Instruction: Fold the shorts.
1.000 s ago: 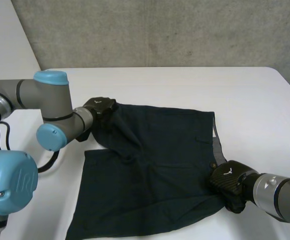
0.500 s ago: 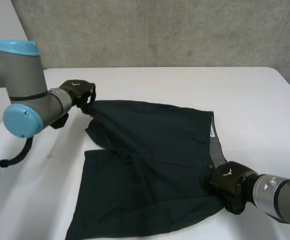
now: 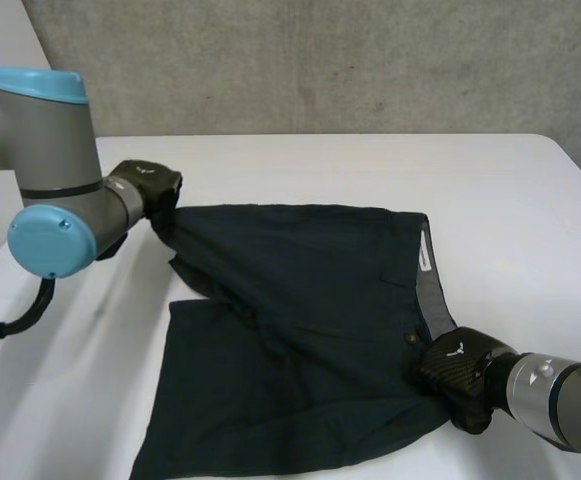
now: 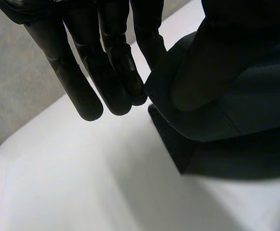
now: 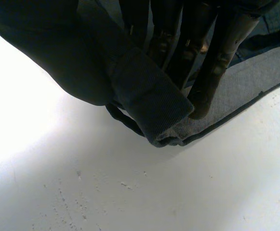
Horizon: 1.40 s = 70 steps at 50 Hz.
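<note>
Shorts (image 3: 300,320) lie spread on the white counter (image 3: 320,165). The waistband (image 3: 432,290) is at the right arm's end and the legs run off toward the left arm, so the long axis runs from one hand to the other. The left hand (image 3: 142,188) pinches the far leg's outer hem corner. In its wrist view, straight fingers (image 4: 113,72) press the cloth against the cloth-draped thumb. At the opposite end the right hand (image 3: 457,368) grips the near end of the waistband, its fingers (image 5: 217,57) closed on a rolled lip of cloth against the thumb. The near leg lies flat and unheld, on the robot's side of both sets of fingers. The left hand's corner looks like the one that must travel, across toward that near leg.
</note>
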Tool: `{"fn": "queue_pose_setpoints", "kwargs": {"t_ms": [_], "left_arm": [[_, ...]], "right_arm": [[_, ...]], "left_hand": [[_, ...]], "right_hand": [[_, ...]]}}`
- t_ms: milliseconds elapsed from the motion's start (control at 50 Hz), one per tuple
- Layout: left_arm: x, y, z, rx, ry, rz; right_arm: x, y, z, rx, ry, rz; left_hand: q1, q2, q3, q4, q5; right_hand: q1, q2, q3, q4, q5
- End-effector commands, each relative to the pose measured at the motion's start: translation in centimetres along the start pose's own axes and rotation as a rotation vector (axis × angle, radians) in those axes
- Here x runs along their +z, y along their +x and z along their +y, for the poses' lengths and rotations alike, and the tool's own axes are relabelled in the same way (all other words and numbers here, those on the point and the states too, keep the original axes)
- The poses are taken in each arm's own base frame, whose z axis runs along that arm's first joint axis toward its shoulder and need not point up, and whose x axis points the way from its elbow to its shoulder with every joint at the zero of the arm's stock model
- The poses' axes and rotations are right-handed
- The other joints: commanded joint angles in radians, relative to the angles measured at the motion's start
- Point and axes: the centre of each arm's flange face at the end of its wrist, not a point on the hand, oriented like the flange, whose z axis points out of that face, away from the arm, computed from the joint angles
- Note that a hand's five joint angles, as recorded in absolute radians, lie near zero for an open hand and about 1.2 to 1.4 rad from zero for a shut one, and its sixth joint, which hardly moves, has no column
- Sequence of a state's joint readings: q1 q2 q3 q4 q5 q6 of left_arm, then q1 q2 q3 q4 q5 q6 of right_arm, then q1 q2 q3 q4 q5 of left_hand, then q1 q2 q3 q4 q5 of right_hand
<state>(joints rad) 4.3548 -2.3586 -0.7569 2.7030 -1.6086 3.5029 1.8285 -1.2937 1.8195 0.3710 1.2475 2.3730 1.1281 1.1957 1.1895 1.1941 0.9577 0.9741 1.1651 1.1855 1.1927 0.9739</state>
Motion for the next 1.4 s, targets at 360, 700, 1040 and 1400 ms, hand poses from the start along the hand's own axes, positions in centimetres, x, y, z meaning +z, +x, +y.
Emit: {"fn": "queue_pose_setpoints", "kwargs": {"t_ms": [360, 700, 1040, 1400], "left_arm": [[5.9, 6.1, 1.4, -0.172, 0.261, 0.23], [4.4, 1.8, 3.8, -0.202, 0.045, 0.042], [4.0, -1.5, 6.3, -0.231, -0.058, -0.069], [4.9, 1.0, 5.4, -0.279, 0.008, 0.128]], "right_arm": [[0.0, -0.2, 0.2, 0.002, -0.006, -0.007], [0.0, -0.3, 0.3, 0.0, -0.009, -0.011], [0.0, -0.3, 0.3, 0.003, -0.009, -0.009], [0.0, -0.5, 0.4, 0.002, -0.012, -0.014]], "left_hand": [[-0.432, -0.5, -0.494, -0.498, -0.436], [-0.436, -0.504, -0.498, -0.502, -0.44], [-0.304, -0.372, -0.366, -0.37, -0.308], [-0.292, -0.36, -0.354, -0.358, -0.296]], "right_hand": [[0.422, 0.231, 0.211, 0.204, 0.248], [0.422, 0.231, 0.211, 0.204, 0.248], [0.422, 0.231, 0.211, 0.204, 0.248], [0.422, 0.231, 0.211, 0.204, 0.248]]}}
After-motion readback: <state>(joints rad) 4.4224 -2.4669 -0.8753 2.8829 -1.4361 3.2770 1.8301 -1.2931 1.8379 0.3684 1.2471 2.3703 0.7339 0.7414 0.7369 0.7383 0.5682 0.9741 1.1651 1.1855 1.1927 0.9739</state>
